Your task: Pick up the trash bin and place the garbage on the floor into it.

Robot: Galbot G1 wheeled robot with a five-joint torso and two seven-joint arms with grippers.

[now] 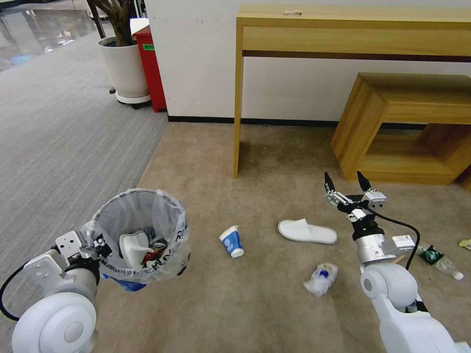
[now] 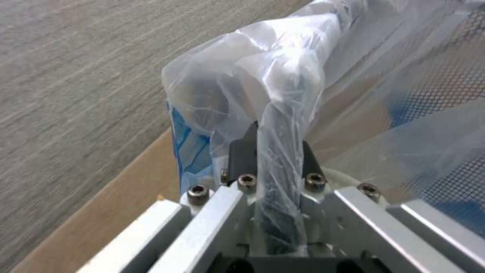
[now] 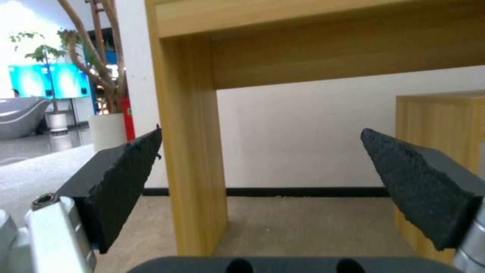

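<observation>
Nearest the head camera, the left gripper (image 1: 100,243) is clamped on the rim of the trash bin (image 1: 140,235), held low on the robot's left, while the right gripper (image 1: 349,189) hovers with jaws spread above the beige floor (image 1: 255,304); the white slipper (image 1: 307,231) lies just left of and below it, long axis crosswise, nearer the right arm. From the left wrist, black fingers (image 2: 242,153) pinch the bag-wrapped rim. From the right wrist, the spread pads (image 3: 121,182) face the wooden desk leg (image 3: 189,151), grasping nothing.
</observation>
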